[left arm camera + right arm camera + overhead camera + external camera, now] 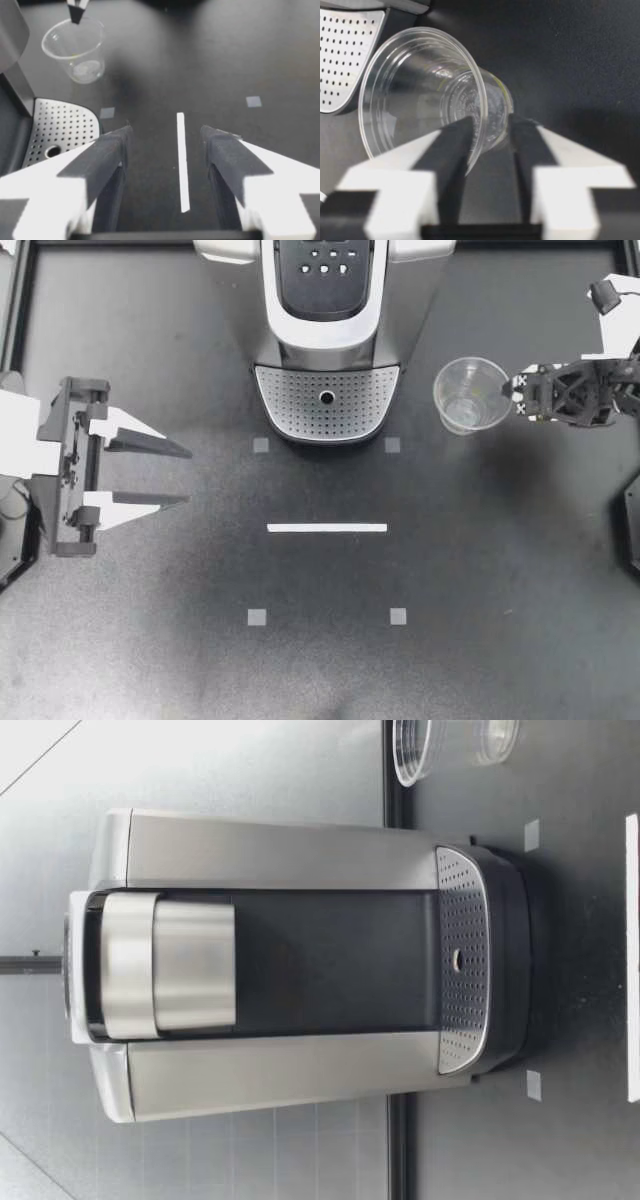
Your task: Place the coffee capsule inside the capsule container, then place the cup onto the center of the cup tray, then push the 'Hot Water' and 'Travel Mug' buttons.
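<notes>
A clear plastic cup (468, 395) stands upright on the table, just right of the coffee machine's perforated cup tray (300, 405). My right gripper (508, 392) is at the cup's right rim. In the right wrist view the gripper (492, 130) is closing on the cup (420, 90), one finger inside the wall and one outside. My left gripper (188, 476) hovers open at the left, fingers pointing right with nothing between them (165, 132). The left wrist view shows the cup (75, 50) far ahead. No capsule is in view.
The coffee machine (325, 330) fills the back centre, its button panel (325, 265) on top. In front of the tray lie a white strip (327, 528) and small grey square markers (257, 617). The low view shows the machine (300, 960) and the cup (450, 745) beside it.
</notes>
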